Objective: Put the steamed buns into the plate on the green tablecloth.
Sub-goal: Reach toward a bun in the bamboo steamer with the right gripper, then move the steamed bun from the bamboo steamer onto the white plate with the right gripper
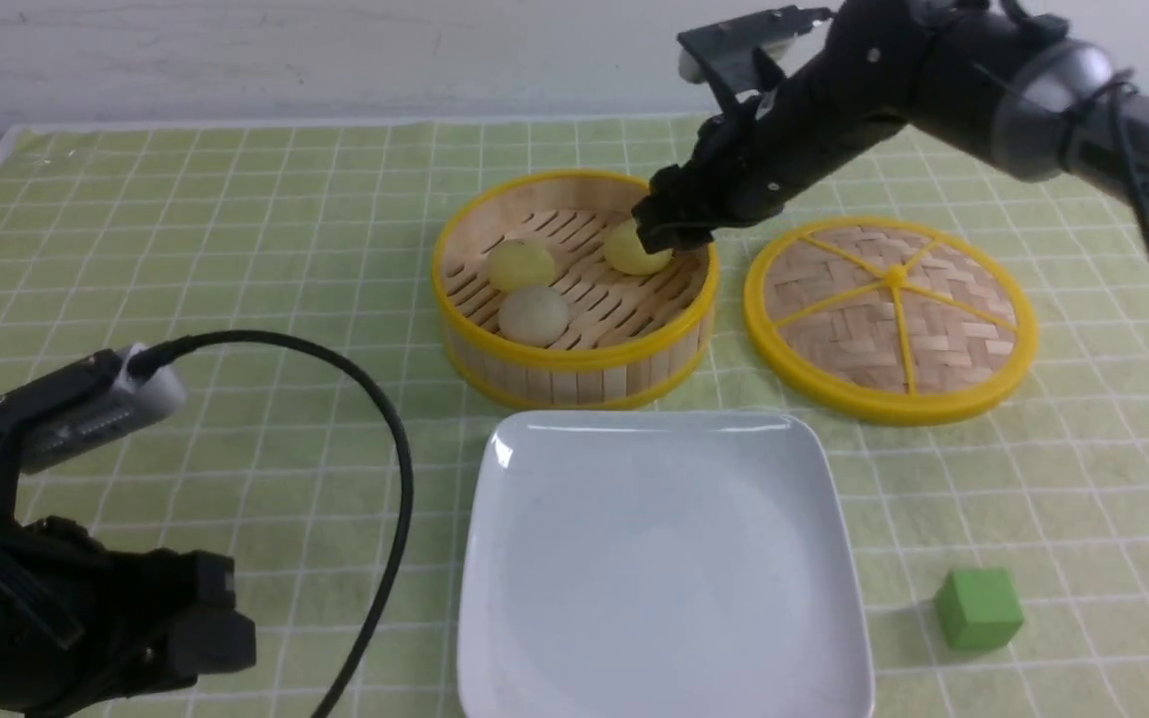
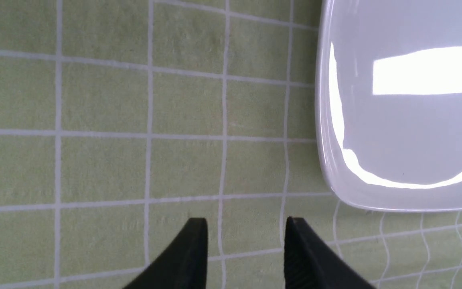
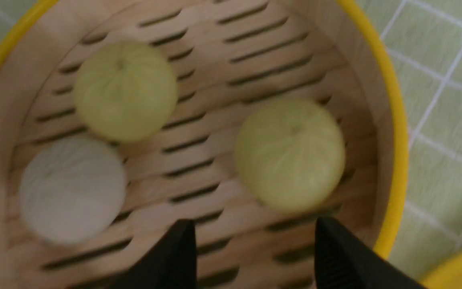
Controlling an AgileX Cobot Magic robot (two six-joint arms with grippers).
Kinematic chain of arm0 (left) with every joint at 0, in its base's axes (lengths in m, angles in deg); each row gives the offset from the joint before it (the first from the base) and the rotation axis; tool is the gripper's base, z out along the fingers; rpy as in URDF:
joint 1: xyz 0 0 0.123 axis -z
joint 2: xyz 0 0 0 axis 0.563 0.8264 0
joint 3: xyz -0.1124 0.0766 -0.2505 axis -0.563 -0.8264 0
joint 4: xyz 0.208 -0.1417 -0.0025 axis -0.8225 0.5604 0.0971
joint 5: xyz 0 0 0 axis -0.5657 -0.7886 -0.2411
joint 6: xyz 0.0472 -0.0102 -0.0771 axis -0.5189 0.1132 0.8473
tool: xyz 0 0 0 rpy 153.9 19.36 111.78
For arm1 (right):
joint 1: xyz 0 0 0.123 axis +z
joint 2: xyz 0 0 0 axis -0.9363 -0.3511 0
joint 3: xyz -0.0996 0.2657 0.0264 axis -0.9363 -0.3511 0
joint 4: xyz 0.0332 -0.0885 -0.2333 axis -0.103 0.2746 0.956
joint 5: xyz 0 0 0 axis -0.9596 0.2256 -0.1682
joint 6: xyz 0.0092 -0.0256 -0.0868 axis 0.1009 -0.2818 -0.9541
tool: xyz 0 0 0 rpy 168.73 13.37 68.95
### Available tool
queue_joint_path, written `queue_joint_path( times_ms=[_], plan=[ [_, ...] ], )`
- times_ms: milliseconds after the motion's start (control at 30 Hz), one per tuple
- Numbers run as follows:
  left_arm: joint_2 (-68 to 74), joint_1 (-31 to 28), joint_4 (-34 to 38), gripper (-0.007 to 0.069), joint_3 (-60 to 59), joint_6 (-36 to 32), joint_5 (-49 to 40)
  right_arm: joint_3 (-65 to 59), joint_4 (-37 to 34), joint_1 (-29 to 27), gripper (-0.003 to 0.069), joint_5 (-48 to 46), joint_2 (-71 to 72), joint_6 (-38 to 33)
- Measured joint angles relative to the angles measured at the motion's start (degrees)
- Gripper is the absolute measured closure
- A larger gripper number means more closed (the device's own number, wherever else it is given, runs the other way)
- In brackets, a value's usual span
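Nearest to me, low on my left, my left fingers (image 1: 215,638) hang well above the green tablecloth (image 1: 235,219) that covers the worktop. In the left wrist view they stand apart, with only bare checked cloth in the gap between them, so they hold nothing. A black cable (image 1: 390,429) loops up from that arm.

Just beside them, toward the middle, the plate (image 1: 654,558) lies flat on the cloth, white and glossy, its near edge cut off by the front view. To its right, apart from it, sits a small green cube (image 1: 978,608).

Beyond the plate's far edge stands the round steamer basket (image 1: 574,361) with its yellow rim, and all three steamed buns are in it, not on the plate. The greyish-white bun (image 1: 533,314) lies nearest the plate. A pale yellow bun (image 1: 522,264) is just behind it, touching or nearly so. The second yellow bun (image 1: 631,251) lies apart from those two, toward the basket's far right.

The woven lid (image 1: 889,319) lies flat on the cloth to the basket's right.

My right fingers (image 1: 672,235) are still above the basket at its far right, open, their tips short of that second yellow bun. They are not clamped on it and do not touch it.
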Motion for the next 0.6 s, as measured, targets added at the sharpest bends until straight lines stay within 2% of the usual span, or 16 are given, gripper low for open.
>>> queue_joint_path(
  times_ms=[133,233,300,333,367,467,500,600],
  plan=[
    [0.0,0.0,0.44,0.0325,0.0,1.04,0.74,2.56,1.19,0.0,0.0251,5.7,-4.56,0.0],
    [0.0,0.0,0.46,0.0325,0.0,1.1,0.98,2.75,1.26,0.0,0.0279,8.02,-6.74,0.0],
    [0.0,0.0,0.46,0.0325,0.0,1.15,0.98,2.93,1.18,0.11,0.035,8.02,-7.06,0.0],
    [0.0,0.0,0.46,0.0325,0.0,1.15,0.98,2.93,1.18,0.11,0.036,8.01,-7.06,0.0],
    [0.0,0.0,0.46,0.0325,0.0,1.22,1.12,2.93,1.31,0.11,0.0464,6.71,-6.73,0.0],
    [0.0,0.0,0.46,0.0325,0.0,1.26,1.83,2.93,1.44,0.11,0.0619,3.48,-5.01,-0.14],
    [0.0,0.0,0.46,0.0325,0.0,1.26,2.06,2.93,1.62,0.11,0.0641,1.78,-3.81,-0.38],
    [0.0,0.0,0.46,0.0325,0.0,1.26,2.26,2.93,2.05,0.11,0.0647,-2.17,-0.84,-0.63]
  ],
)
